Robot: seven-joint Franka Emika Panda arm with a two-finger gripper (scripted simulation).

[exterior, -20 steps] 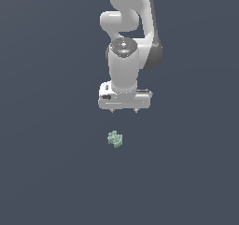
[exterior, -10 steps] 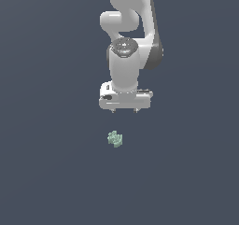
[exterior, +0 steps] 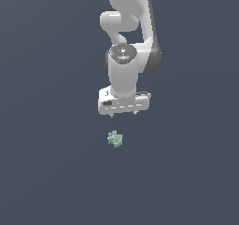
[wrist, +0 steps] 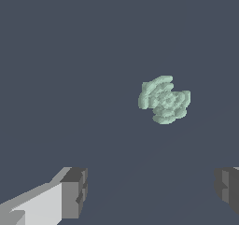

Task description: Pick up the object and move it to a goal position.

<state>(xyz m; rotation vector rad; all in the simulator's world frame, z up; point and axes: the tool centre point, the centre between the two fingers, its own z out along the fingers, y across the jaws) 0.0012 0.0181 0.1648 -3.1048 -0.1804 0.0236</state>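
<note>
White arm (exterior: 130,37) reaching down out of the top of the exterior view, wrist joint turned toward the camera, broad white hand block hanging level below it. Gripper (exterior: 124,113) poised in the air over a plain dark slate floor (exterior: 46,172), touching nothing. Jaws spread wide apart, nothing between them: in the wrist view, one grey fingertip (wrist: 74,191) on a white finger at one edge, the other grey fingertip (wrist: 228,189) far across at the opposite edge, only bare floor in the gap. Small pale mint-green lump (exterior: 115,138) lying alone on the floor, just below the gripper in the exterior view and slightly toward that view's left of the gripper's middle. Clear gap between lump and fingertips, no contact. Seen close in the wrist view (wrist: 164,100): knobbly, ridged outline, a rounded middle with short blunt lobes sticking out around it, much smaller than the spread of the fingers. Lump sitting ahead of the fingertips there, nearer the line of one finger than the other, not centred between them. Exact height of the gripper above the floor impossible to judge from either view.
</note>
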